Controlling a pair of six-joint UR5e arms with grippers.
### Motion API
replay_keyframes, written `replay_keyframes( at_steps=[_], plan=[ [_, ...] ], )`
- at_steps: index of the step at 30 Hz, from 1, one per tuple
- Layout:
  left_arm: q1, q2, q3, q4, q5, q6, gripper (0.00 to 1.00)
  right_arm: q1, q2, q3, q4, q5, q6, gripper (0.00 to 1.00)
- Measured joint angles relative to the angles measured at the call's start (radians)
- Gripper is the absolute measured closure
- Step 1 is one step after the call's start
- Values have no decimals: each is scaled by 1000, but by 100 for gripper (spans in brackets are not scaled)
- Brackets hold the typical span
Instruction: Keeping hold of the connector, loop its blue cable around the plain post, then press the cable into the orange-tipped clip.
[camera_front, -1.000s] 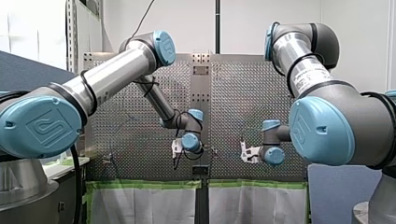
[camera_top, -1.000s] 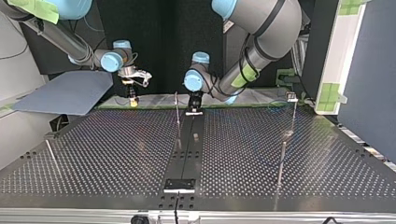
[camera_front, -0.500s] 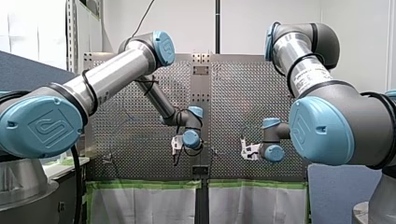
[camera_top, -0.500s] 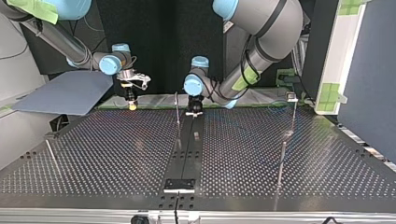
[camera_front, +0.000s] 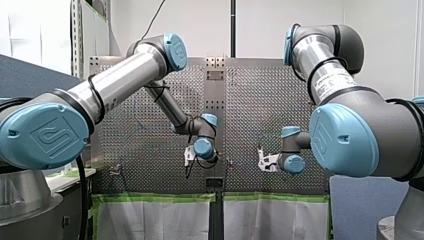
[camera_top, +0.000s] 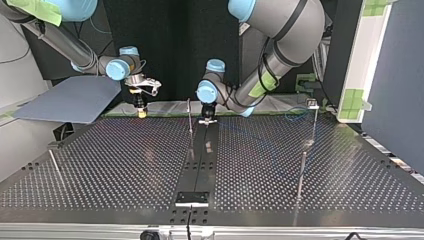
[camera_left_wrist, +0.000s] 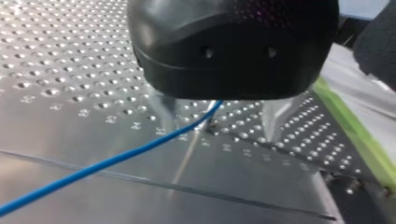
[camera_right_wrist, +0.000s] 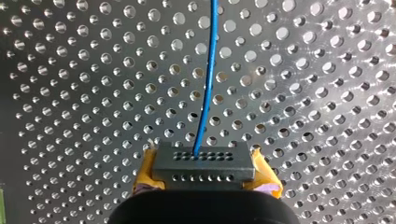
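Two pincers: right gripper (camera_right_wrist: 205, 173) clamped the rigid connector (camera_right_wrist: 204, 162) by its sides, lower centre; left gripper (camera_left_wrist: 219, 128) stood open astride the blue cable (camera_left_wrist: 107, 163), judged limp.

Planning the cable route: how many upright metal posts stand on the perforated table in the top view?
4 thin upright metal posts: centre back, right back, right middle, left near edge. Some may be hidden.

Front, top views face oppositely across the table (camera_top: 125, 165); wrist views close-up.
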Motion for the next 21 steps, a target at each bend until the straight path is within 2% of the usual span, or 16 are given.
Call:
replay_keyframes(
  at_steps=[5, 9, 14, 21],
  plan=[
    [-12, 1, -8, -38, -39, 22, 0, 0, 0, 0, 2, 1, 0, 100],
    [-25, 7, -37, -34, -61, 59, 0, 0, 0, 0, 2, 0, 0, 100],
    [-40, 39, -87, 8, -38, 91, 0, -2, 0, 0, 3, 0, 0, 100],
    [-69, 107, -159, 80, 6, 103, 0, -2, 0, 0, 3, 0, 0, 100]
  ],
)
